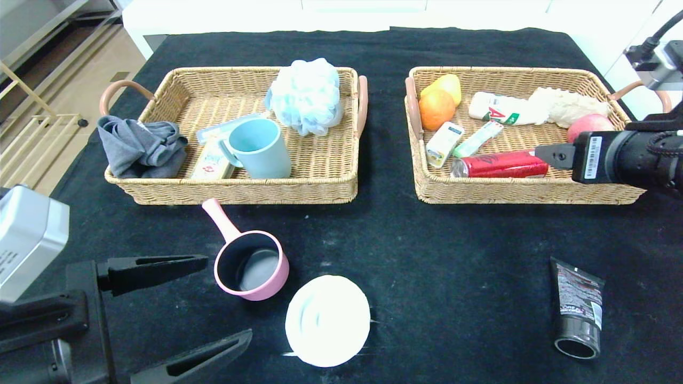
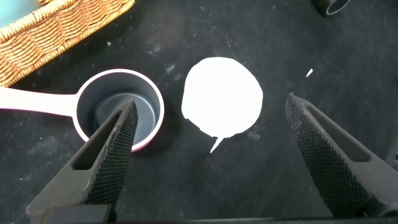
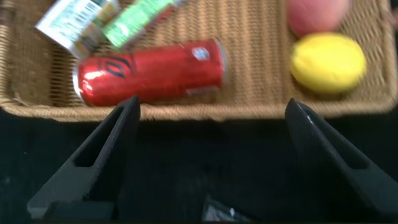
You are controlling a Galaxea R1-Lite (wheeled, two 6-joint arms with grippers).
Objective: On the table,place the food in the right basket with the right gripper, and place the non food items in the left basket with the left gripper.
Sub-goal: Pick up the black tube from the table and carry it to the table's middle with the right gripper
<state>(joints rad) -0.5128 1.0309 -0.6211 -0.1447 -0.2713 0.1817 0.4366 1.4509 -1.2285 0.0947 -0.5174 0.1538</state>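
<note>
The red soda can (image 1: 501, 164), the drink carton (image 1: 444, 144) and the Hi-Chew stick (image 1: 477, 138) lie in the right basket (image 1: 533, 193). My right gripper (image 1: 552, 154) is open and empty, above that basket's front right part. In the right wrist view the gripper (image 3: 212, 106) frames the basket's front wall, with the can (image 3: 149, 71) just behind it. The pink pot (image 1: 251, 266), white disc (image 1: 327, 320) and black tube (image 1: 578, 306) lie on the table (image 1: 437, 256). My left gripper (image 1: 228, 296) is open and empty, beside the pot (image 2: 121, 112) and the disc (image 2: 222, 96).
The left basket (image 1: 240, 192) holds a grey cloth (image 1: 141, 146), a teal mug (image 1: 259, 148), a blue bath puff (image 1: 307, 96) and flat boxes. The right basket also holds an orange (image 1: 436, 109), a lemon (image 3: 328, 62), an apple (image 1: 587, 125) and a white tube (image 1: 499, 109).
</note>
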